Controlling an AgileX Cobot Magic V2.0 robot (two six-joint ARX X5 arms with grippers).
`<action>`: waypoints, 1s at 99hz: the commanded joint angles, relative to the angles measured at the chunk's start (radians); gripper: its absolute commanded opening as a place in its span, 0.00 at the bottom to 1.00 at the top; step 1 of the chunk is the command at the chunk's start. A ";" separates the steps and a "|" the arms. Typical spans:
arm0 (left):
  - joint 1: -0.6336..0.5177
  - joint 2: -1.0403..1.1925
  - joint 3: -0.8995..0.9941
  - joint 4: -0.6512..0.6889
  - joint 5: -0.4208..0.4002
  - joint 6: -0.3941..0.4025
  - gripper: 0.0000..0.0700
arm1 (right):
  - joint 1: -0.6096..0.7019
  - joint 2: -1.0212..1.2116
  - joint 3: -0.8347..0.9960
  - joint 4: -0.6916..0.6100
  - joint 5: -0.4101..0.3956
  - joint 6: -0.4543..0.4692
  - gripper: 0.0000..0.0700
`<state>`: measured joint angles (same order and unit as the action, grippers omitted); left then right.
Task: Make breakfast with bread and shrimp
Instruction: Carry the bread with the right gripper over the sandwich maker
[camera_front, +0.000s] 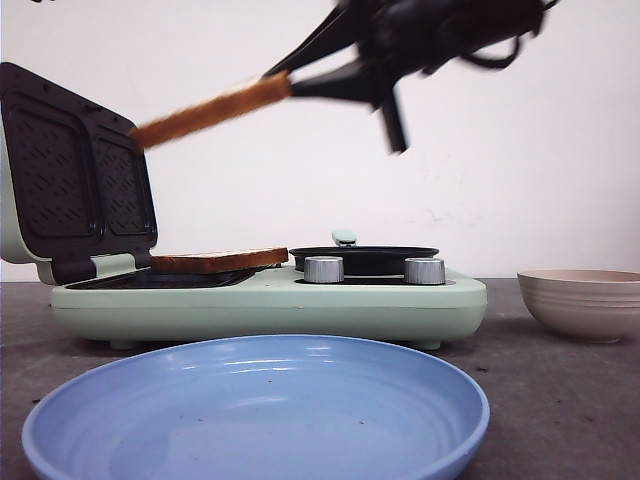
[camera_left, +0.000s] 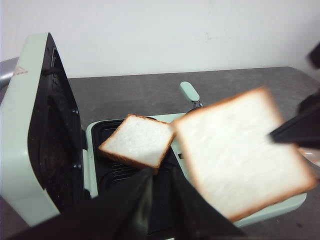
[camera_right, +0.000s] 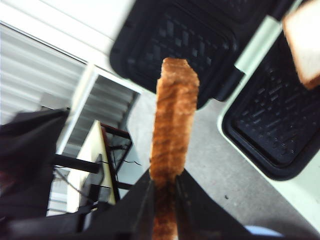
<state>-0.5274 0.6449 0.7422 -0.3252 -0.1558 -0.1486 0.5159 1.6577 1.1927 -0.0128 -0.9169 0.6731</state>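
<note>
I counted two bread slices. On the left of the tabletop (camera_front: 560, 400) stood one pale green breakfast maker (camera_front: 270, 305) with its lid (camera_front: 75, 175) swung up, showing two dark grill plates. The first slice (camera_front: 220, 261) lay flat on the lower plate on the maker's left side, one corner overhanging the plate's edge. The second slice (camera_front: 212, 110) hung in the air above the maker, tilted with its free end lower and pointing toward the lid; my right end effector (camera_front: 292, 85) was clenched on its upper edge, one finger on each face. My left end effector (camera_left: 159, 176) hovered over the near side of the maker with its fingers close together and nothing visible between them; I could not tell whether they met. Right of the first slice sat one small black pan (camera_front: 365, 258), and two silver knobs (camera_front: 324, 269) stood on the maker's front. In front lay one blue plate (camera_front: 255, 410); at far right, one beige bowl (camera_front: 582, 300). I saw no shrimp.
</note>
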 joint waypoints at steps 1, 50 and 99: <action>-0.003 -0.002 0.006 0.010 -0.006 0.002 0.04 | 0.034 0.057 0.031 0.007 0.033 0.046 0.00; -0.003 -0.013 0.006 0.008 -0.006 0.005 0.04 | 0.184 0.216 0.034 0.176 0.314 0.275 0.00; -0.003 -0.013 0.006 0.009 -0.006 0.015 0.04 | 0.186 0.246 0.034 0.156 0.504 0.297 0.00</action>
<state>-0.5274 0.6289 0.7422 -0.3252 -0.1585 -0.1474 0.7029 1.8790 1.2110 0.1532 -0.4431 0.9665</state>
